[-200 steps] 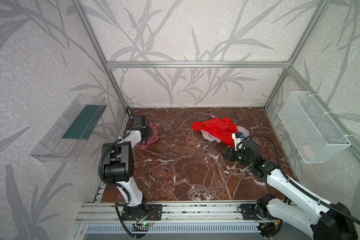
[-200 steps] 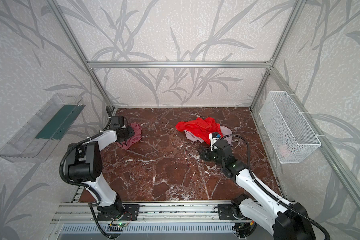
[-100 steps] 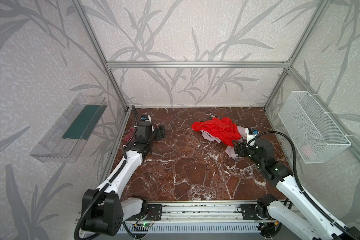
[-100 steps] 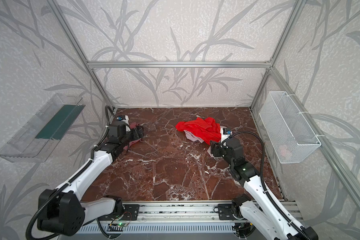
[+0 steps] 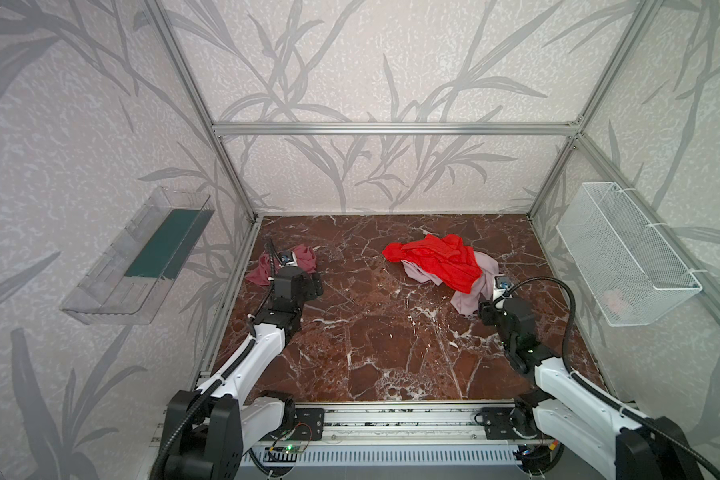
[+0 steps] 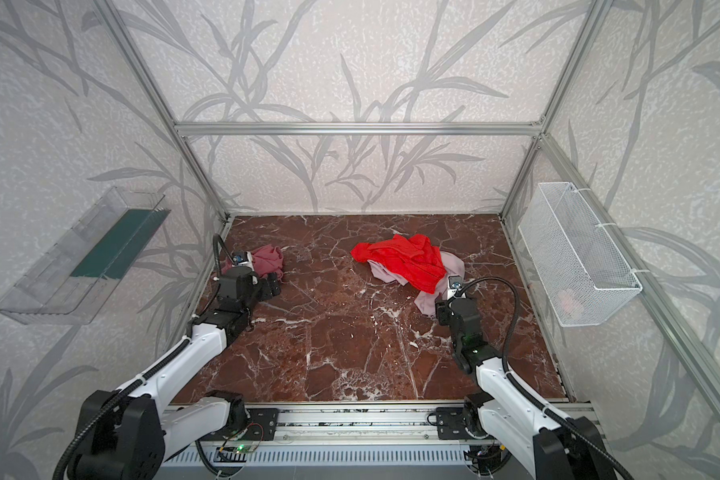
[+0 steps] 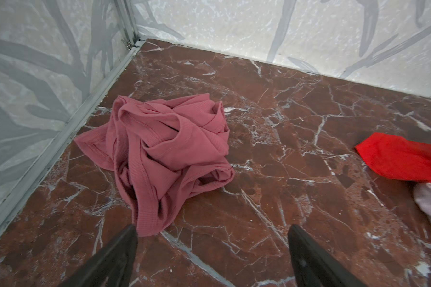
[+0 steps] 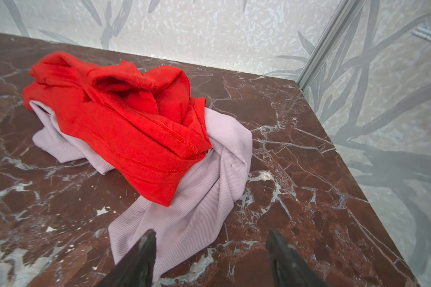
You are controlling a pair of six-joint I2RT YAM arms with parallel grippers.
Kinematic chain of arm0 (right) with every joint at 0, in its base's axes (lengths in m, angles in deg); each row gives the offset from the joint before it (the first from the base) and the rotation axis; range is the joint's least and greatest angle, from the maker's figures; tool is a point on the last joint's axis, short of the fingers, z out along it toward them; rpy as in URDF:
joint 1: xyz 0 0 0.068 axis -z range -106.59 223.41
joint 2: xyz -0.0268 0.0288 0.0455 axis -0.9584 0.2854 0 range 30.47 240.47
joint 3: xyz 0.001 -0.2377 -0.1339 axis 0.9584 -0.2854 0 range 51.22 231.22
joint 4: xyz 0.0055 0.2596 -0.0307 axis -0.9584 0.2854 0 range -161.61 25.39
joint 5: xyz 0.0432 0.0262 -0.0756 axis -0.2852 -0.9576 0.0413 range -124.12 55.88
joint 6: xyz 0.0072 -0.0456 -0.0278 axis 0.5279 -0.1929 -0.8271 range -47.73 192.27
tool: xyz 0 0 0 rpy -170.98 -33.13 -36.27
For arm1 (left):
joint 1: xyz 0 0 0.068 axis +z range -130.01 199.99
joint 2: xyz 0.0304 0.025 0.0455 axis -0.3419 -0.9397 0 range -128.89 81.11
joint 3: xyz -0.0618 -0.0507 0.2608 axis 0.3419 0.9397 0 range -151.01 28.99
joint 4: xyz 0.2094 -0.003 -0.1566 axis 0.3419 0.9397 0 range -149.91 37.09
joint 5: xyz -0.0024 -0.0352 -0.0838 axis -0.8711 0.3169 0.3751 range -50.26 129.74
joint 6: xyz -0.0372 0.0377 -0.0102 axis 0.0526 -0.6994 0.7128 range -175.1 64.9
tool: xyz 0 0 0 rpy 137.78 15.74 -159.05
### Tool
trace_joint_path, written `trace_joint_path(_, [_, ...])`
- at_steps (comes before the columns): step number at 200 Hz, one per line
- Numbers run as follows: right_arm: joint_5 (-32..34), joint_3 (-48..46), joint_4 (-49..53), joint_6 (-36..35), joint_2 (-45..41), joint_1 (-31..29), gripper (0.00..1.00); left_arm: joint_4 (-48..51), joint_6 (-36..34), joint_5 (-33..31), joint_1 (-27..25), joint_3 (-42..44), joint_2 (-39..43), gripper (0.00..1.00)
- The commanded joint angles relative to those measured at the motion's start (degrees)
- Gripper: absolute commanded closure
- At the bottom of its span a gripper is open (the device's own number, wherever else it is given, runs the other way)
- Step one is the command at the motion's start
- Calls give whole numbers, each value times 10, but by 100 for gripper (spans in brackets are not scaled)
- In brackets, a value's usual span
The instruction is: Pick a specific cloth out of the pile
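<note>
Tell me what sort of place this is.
Most likely a robot test cell, not a home: an aluminium frame boxes in wallpapered panels around a marble-patterned floor, two arms are bolted to a rail at its front, and a wire basket hangs on the side wall.

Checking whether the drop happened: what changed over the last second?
The left gripper let go of the dusty-rose cloth and drew back toward the rail, jaws open. The right gripper also retreated from the pile. Red cloth and lilac cloth lie unchanged.
</note>
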State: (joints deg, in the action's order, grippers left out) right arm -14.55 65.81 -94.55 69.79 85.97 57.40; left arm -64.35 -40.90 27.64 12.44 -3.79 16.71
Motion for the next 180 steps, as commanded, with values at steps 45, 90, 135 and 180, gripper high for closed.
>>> trace_joint_path(45, [35, -13, -282, -69, 145, 2, 29, -212, -80, -71, 51, 82, -21, 6])
trace_joint_path(90, [51, -29, -480, -73, 283, 4, 27, -363, -113, -14, 76, 113, -124, 6])
trace_joint_path(135, [21, -19, -521, -65, 353, 15, 24, -518, -112, 20, 90, 134, -227, 5])
trace_joint_path(180, [1, 17, -460, -56, 373, 26, 12, -504, -105, 30, 95, 119, -250, 4])
